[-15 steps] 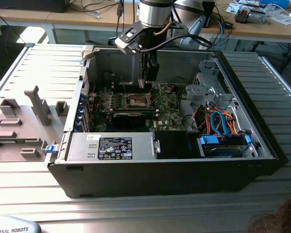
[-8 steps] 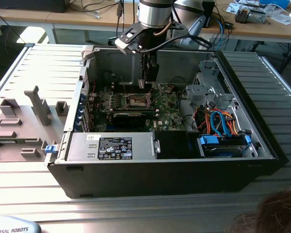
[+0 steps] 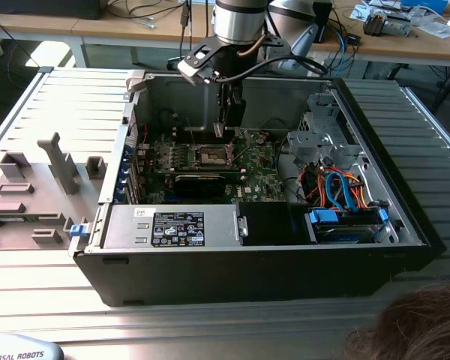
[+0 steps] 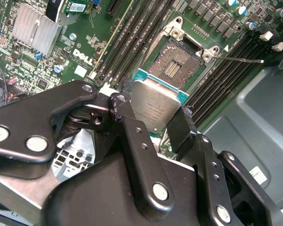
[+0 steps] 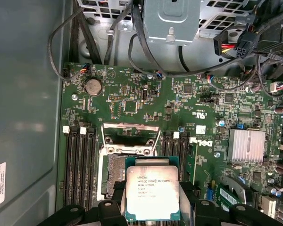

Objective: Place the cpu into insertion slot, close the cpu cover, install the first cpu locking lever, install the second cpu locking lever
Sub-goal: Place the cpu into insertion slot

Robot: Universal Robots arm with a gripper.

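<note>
Your gripper (image 4: 155, 112) is shut on the cpu (image 4: 156, 107). Its two black fingers (image 4: 128, 123) pinch the chip on two opposite sides, with the shiny grey top facing up. In the first wrist view the gripper (image 5: 153, 201) holds the cpu (image 5: 152, 190) over one side of the insertion slot (image 5: 114, 175), so part of the slot's dark middle shows beside the chip. The chip is above the slot and not yet down in it.

The cpu cover (image 5: 130, 128) is open and stands up at the far edge of the insertion slot. A thin metal lever (image 4: 239, 60) sticks out sideways from the slot (image 4: 175, 66). The green board (image 5: 132, 94) lies all around the slot.

In the exterior view the gripper (image 3: 229, 124) reaches down into the open computer case (image 3: 409, 225), right above the insertion slot (image 3: 212, 155).
</note>
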